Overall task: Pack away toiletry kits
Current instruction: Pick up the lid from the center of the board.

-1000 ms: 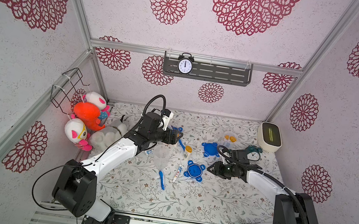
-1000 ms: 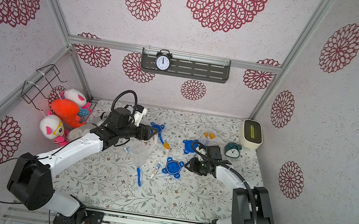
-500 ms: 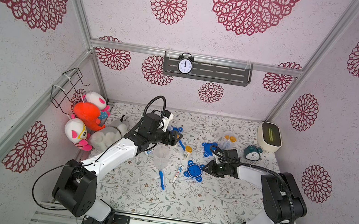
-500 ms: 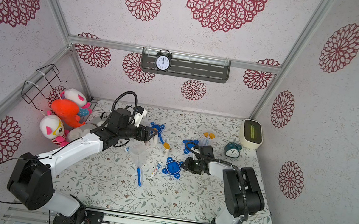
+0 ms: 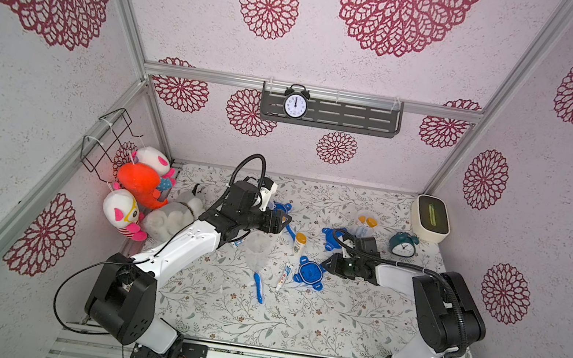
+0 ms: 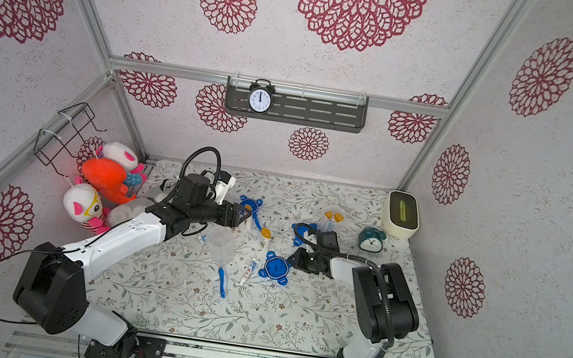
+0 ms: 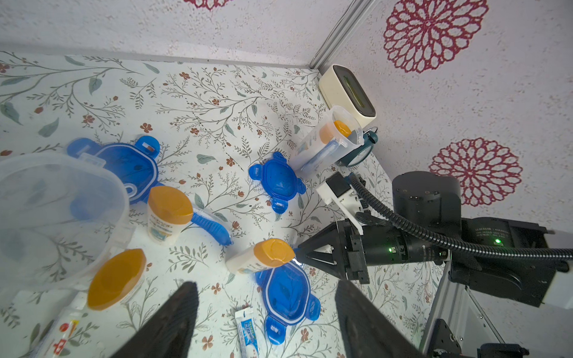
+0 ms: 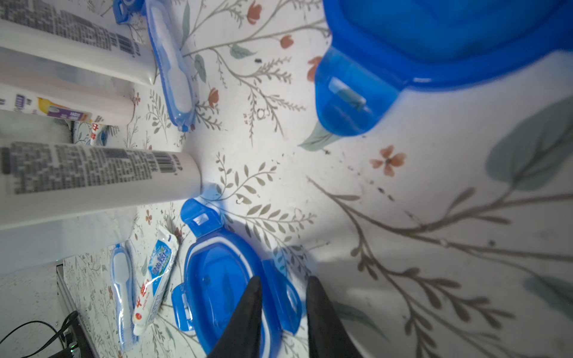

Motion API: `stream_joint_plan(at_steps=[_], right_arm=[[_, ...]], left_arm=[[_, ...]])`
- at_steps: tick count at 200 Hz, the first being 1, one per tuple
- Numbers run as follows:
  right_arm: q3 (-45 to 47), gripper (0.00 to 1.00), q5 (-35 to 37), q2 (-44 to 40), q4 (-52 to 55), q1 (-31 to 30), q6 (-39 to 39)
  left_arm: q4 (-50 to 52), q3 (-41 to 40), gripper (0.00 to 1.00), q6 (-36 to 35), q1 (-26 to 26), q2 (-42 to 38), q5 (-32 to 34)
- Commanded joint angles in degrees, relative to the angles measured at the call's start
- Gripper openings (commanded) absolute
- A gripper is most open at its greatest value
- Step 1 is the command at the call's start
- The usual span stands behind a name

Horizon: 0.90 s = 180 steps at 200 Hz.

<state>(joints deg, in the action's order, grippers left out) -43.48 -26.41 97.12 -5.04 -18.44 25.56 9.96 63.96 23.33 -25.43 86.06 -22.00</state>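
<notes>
In both top views a blue four-tab lid [image 5: 309, 272] [image 6: 275, 267] lies open side up on the floral mat. My right gripper [image 5: 328, 267] [image 8: 282, 280] lies low on the mat, its jaws closing on one tab of this lid [image 8: 217, 279]. My left gripper [image 5: 284, 222] [image 7: 266, 283] hovers open and empty above the kit items. Below it are an empty clear jar [image 5: 257, 247] [image 7: 46, 210], a white bottle with an orange cap [image 5: 300, 241] [image 7: 269, 257], a toothpaste tube [image 5: 283, 277] and a blue toothbrush [image 5: 258, 287]. A second jar [image 5: 363, 224] holding bottles stands further back.
Two more blue lids [image 5: 332, 235] [image 5: 282, 208] lie on the mat. Plush toys [image 5: 141, 185] fill the left corner under a wire basket [image 5: 110, 138]. A teal alarm clock [image 5: 402, 243] and a cream box [image 5: 429, 218] sit at the back right.
My right arm has slid left to the blue lid and its jaws have narrowed around the lid's tab. The left arm has barely moved.
</notes>
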Motion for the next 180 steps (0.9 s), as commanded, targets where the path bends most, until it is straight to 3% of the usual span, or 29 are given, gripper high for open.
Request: stream_joint_plan(at_steps=[1, 44, 115, 180], right_arm=[[-0.1, 0.27, 1.9, 1.2, -0.5, -0.4, -0.1], [0.5, 0.22, 1.5, 1.2, 0.2, -0.4, -1.8], [1.7, 0.09, 3.6, -2.3, -1.0, -0.4, -3.0], [3.1, 0.00, 6.3, -11.9, 6.5, -0.5, -5.7]], left_arm=[[4.4, 2.7, 0.73, -2.8, 0.3, 1.3, -2.3], [16.9, 6.8, 0.72, -6.4, 0.2, 3.0, -8.1], [14.1, 6.3, 0.72, -4.0, 0.3, 2.9, -7.3], [9.2, 7.1, 0.70, -2.4, 0.3, 2.4, -7.9]])
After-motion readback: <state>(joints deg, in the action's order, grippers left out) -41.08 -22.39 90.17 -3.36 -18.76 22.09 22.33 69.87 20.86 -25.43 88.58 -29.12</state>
